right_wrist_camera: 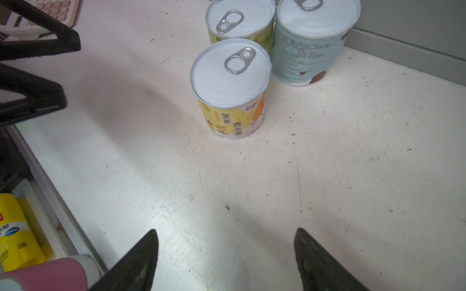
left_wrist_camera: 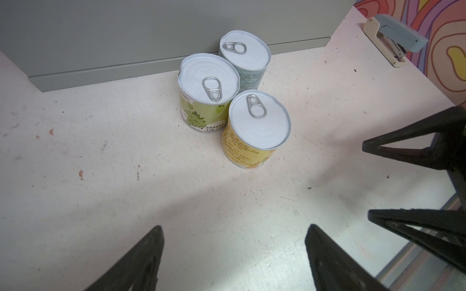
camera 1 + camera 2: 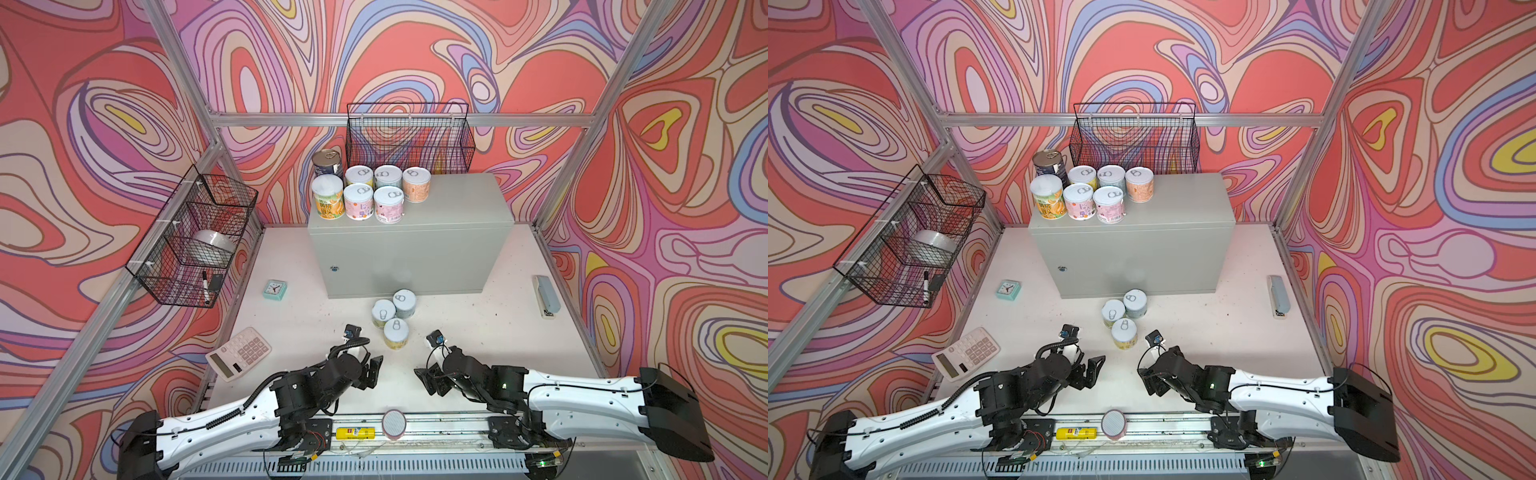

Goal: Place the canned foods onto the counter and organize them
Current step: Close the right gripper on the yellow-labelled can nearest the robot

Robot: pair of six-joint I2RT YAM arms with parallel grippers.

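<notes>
Three short canned foods stand together on the table just in front of the counter [image 3: 457, 208]: a yellow one [image 3: 396, 333] [image 1: 229, 83], a green one [image 3: 383, 313] [image 2: 196, 78] and a pale blue one [image 3: 404, 303] [image 2: 247, 55]. Several more cans, among them a tall yellow-orange one [image 3: 328, 202] and a dark blue one [image 3: 327, 163], stand on the counter's left part. My left gripper [image 3: 372, 372] [image 2: 235, 226] and right gripper [image 3: 426, 380] [image 1: 226, 229] hover low near the front edge, facing each other. Both are open and hold nothing.
A calculator [image 3: 239, 353] and a mint clock [image 3: 274, 289] lie at the left, a stapler [image 3: 546, 296] at the right. A yellow tube [image 3: 355, 433] and a pink-rimmed disc [image 3: 394, 423] sit on the front rail. Wire baskets hang at the back [image 3: 409, 137] and left [image 3: 191, 237].
</notes>
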